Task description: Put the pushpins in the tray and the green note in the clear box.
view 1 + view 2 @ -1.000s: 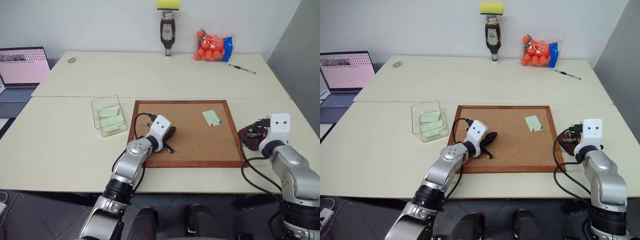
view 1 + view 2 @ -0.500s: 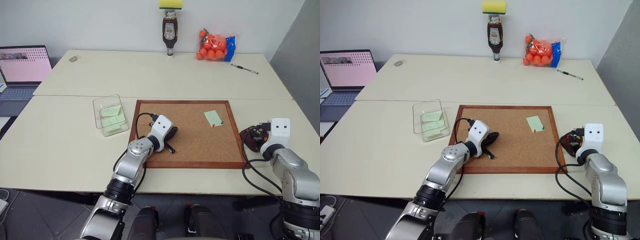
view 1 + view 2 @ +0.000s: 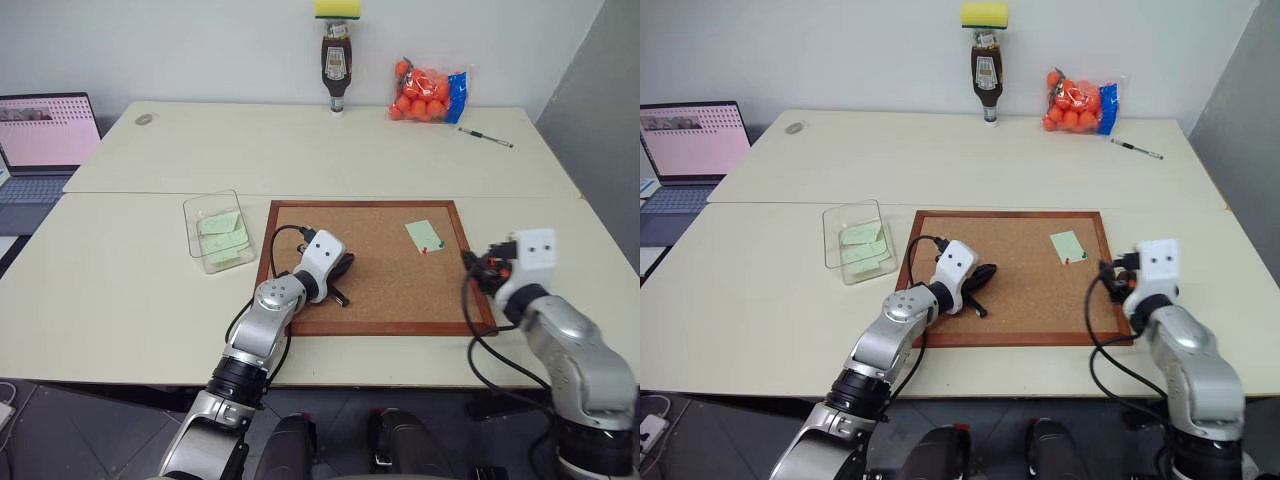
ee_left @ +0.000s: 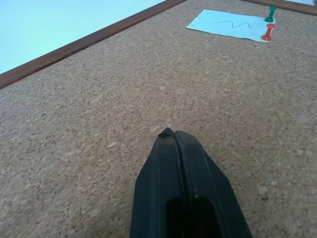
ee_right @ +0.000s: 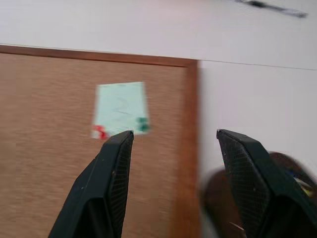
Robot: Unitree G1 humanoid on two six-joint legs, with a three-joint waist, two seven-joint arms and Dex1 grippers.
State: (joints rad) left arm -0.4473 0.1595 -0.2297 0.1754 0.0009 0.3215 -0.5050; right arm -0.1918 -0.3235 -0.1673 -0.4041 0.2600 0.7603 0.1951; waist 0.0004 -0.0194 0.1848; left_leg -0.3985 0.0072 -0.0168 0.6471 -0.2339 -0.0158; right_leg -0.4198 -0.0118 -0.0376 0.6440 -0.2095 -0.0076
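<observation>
Saw a wood-framed corkboard [image 3: 375,265] lying flat at the middle of the near table [image 3: 110,290]. Found the green note [image 3: 423,235] toward 1 o'clock on the cork, pinned at its near edge by a green pushpin [image 4: 270,13] and a red pushpin [image 4: 268,32] side by side. Noted the clear box [image 3: 217,231] off the board's 9 o'clock side, just beside the frame, holding other pale green slips. Found the left gripper [image 4: 171,133] pressed together, empty, resting low on bare cork near 8 o'clock of the board. Found the right gripper [image 5: 173,141] half open and empty at the board's 3 o'clock edge, above the frame. Glimpsed the dark tray [image 5: 257,198] partly hidden under the right gripper, with coloured bits inside too blurred to name.
</observation>
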